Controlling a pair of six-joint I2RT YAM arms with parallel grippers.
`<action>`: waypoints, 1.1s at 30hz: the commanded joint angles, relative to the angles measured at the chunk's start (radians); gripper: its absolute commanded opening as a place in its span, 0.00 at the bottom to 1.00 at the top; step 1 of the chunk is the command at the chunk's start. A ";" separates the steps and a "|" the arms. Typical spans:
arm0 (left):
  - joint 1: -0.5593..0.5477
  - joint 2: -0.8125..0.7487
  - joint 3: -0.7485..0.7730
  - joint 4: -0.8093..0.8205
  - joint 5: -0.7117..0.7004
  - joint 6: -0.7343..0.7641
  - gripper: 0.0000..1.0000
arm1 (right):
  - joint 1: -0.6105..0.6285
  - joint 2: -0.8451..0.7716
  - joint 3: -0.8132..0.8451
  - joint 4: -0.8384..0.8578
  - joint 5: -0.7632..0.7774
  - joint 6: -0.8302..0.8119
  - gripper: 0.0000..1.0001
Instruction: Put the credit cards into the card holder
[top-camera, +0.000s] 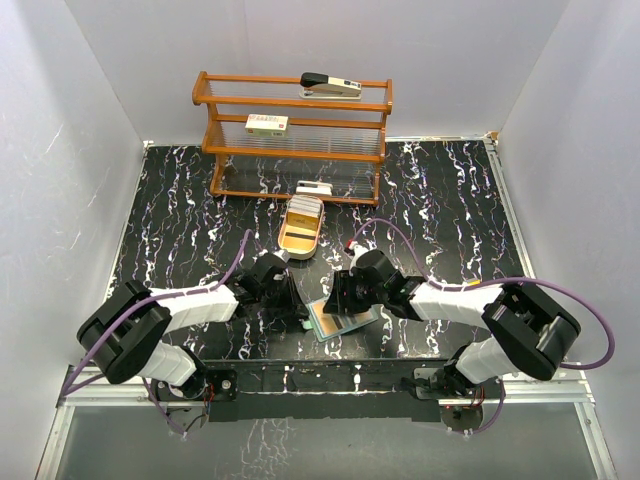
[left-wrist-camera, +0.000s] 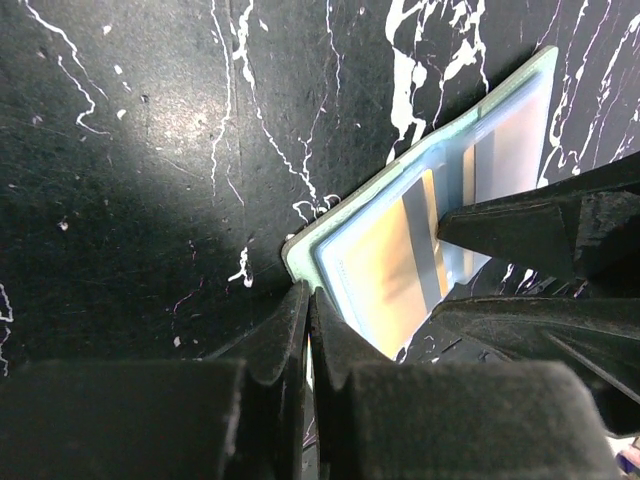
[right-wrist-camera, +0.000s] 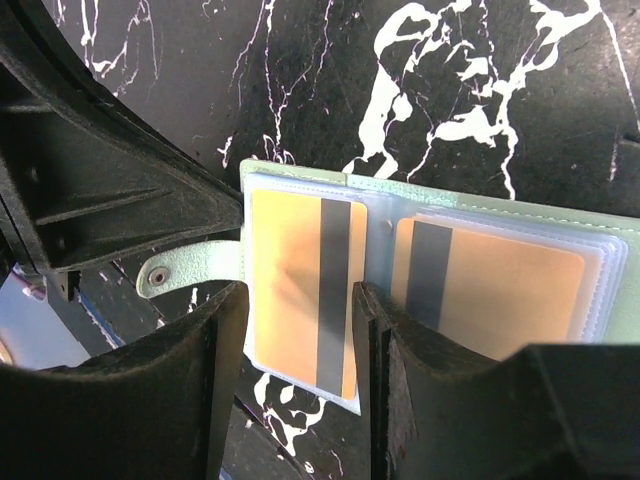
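Note:
The sage-green card holder (top-camera: 342, 320) lies open on the black marble table between my two grippers. Its clear pockets hold two gold-orange credit cards with dark stripes: one (right-wrist-camera: 300, 290) in the left pocket, another (right-wrist-camera: 490, 290) in the right. The snap strap (right-wrist-camera: 185, 275) sticks out to the left. My right gripper (right-wrist-camera: 300, 310) is open, its fingers standing either side of the left card. My left gripper (left-wrist-camera: 308, 296) is shut, its tips touching the holder's edge (left-wrist-camera: 300, 250) beside a gold card (left-wrist-camera: 385, 270).
A tan oval tray (top-camera: 300, 240) with more cards (top-camera: 304, 212) stands just behind the grippers. Further back is a wooden rack (top-camera: 295, 150) carrying a stapler (top-camera: 330, 85) and white boxes (top-camera: 267, 124). White walls close in the table on three sides.

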 joint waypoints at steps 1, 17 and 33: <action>0.016 -0.024 0.029 -0.051 -0.022 0.020 0.00 | 0.015 -0.024 -0.015 0.131 -0.031 0.083 0.43; 0.088 -0.252 0.227 -0.403 -0.246 0.122 0.61 | 0.016 -0.240 0.142 -0.203 0.224 -0.141 0.51; 0.192 -0.501 0.131 -0.554 -0.235 0.204 0.99 | -0.017 0.257 0.808 -0.304 0.390 -0.621 0.61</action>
